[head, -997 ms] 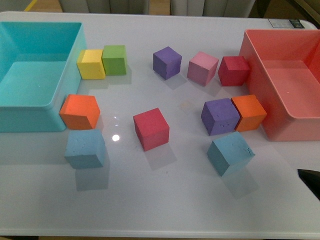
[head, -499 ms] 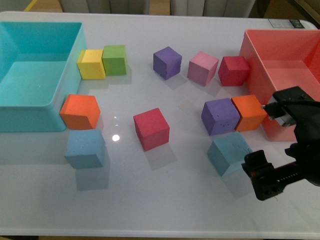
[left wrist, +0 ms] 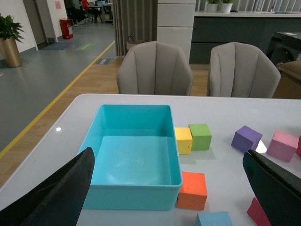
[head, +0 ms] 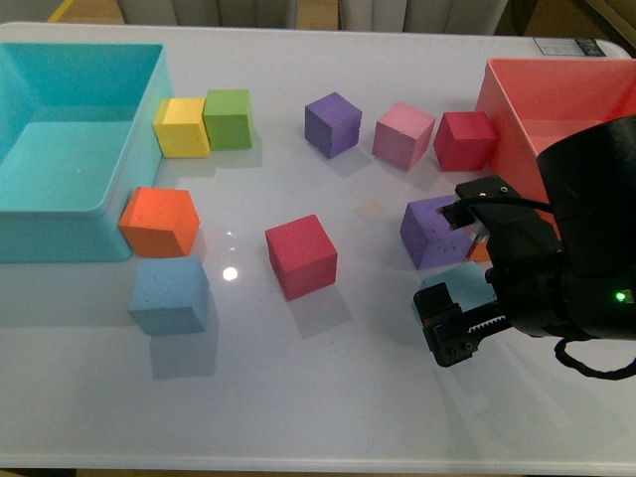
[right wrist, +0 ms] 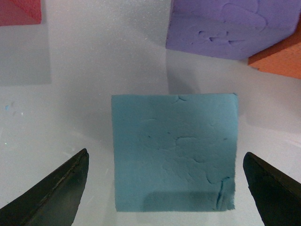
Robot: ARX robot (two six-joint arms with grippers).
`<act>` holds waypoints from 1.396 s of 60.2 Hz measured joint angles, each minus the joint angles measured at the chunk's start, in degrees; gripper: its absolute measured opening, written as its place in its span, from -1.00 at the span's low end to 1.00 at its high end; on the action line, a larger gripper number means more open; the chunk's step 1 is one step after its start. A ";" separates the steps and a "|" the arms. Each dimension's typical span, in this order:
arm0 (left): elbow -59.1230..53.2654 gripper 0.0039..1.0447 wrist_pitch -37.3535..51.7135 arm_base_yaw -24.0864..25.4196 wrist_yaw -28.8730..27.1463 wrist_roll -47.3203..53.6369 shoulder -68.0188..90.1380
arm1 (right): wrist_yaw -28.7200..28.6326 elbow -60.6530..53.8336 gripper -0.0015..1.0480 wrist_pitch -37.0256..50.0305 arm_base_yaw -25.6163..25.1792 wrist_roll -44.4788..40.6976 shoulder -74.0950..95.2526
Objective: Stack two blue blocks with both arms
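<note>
One blue block (head: 169,295) lies at the front left of the white table, below an orange cube (head: 159,221). My right gripper (head: 465,268) hangs open over the other blue block (head: 452,280) and hides most of it. In the right wrist view that blue block (right wrist: 174,150) lies flat between the two dark fingertips (right wrist: 61,188), apart from both. My left gripper (left wrist: 168,155) is open and high above the table, outside the front view. The left blue block (left wrist: 214,219) shows low in the left wrist view.
A turquoise bin (head: 60,234) stands at the left and a pink-red bin (head: 517,109) at the right. A purple cube (head: 429,231) sits just behind the right gripper. A red cube (head: 300,255) lies mid-table. Yellow, green, purple, pink and dark red cubes line the back.
My right arm has come in from the right edge and moved left over the right blue block, now covering most of it and the orange cube beside it. No cube has moved.
</note>
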 joint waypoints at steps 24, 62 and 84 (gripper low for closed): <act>0.00 0.84 0.00 0.00 0.00 0.00 0.00 | 1.66 1.18 0.28 1.57 0.63 1.20 3.87; 0.00 0.84 0.00 0.00 0.00 0.00 0.00 | -3.93 1.01 -0.14 -3.43 -0.96 0.74 -11.50; 0.00 0.84 0.00 0.00 0.02 0.00 0.00 | -0.81 23.12 -0.16 -10.84 2.10 0.79 -1.42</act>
